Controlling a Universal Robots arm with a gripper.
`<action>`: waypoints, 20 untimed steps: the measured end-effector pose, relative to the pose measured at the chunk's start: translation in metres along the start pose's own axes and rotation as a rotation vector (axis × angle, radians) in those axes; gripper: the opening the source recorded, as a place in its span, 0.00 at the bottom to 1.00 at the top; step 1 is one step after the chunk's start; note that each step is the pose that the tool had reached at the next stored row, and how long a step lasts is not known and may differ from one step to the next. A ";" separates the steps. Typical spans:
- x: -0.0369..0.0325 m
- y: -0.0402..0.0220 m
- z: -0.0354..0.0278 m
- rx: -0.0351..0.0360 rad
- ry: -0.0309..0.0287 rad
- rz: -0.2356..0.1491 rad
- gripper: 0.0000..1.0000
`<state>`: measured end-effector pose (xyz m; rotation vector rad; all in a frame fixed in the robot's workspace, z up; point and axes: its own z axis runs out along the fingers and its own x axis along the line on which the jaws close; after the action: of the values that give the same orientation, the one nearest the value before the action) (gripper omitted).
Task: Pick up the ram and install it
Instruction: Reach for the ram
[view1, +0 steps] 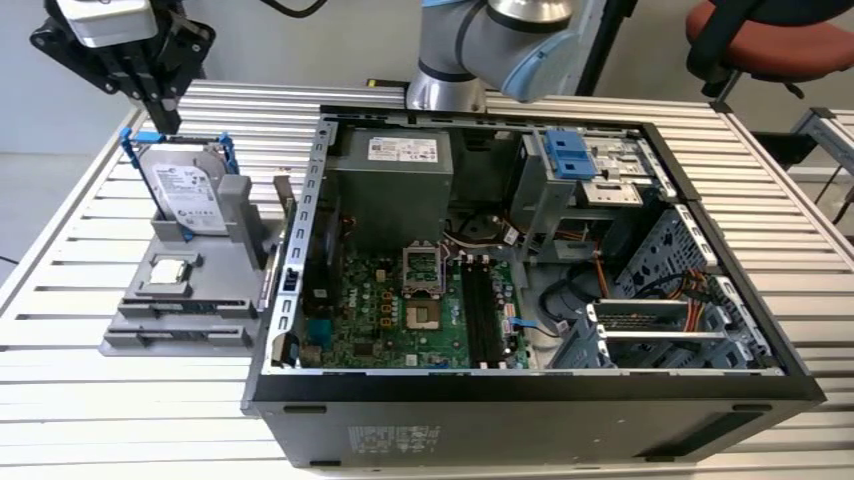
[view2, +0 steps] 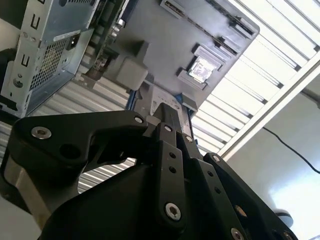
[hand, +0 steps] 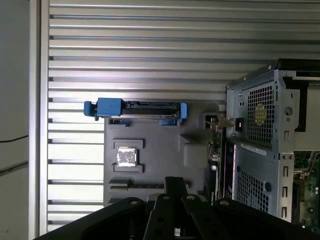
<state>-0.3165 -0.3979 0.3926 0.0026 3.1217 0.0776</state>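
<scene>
Slatted metal table (view1: 80, 420) carried an open computer case (view1: 534, 386) lying on its side, green motherboard (view1: 380, 320) on its floor with long black slots (view1: 481, 305) toward the exterior view's right. Robot arm (view1: 501, 35) rose behind the case. Grey holder block (view1: 187, 325) sat just beside the case on the exterior view's left, touching or nearly touching its wall. Silver hard drive (view1: 187, 195) in a blue frame stood tilted in the holder's far end; a small square chip (view1: 171, 272) lay in a recess closer to the camera. The ram (view1: 282, 235) stood on edge in the holder's end nearest the exterior camera, a thin dark stick, not in the motherboard slots and not held. Gripper (view1: 166, 122) hung over the far end of the hard drive, apart from it and well apart from the ram, fingers drawn narrow and together. In both wrist views the black linkage looked down on the holder (hand: 160, 150) (view2: 170, 40).
</scene>
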 end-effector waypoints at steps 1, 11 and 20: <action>0.0015 0.0000 0.0000 0.0000 0.0000 0.000 0.00; 0.0131 0.0003 -0.0002 0.0000 0.0000 0.000 0.00; 0.0159 -0.0038 0.0002 0.0000 -0.0003 0.006 0.00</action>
<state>-0.3324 -0.4017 0.3919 0.0114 3.1215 0.0776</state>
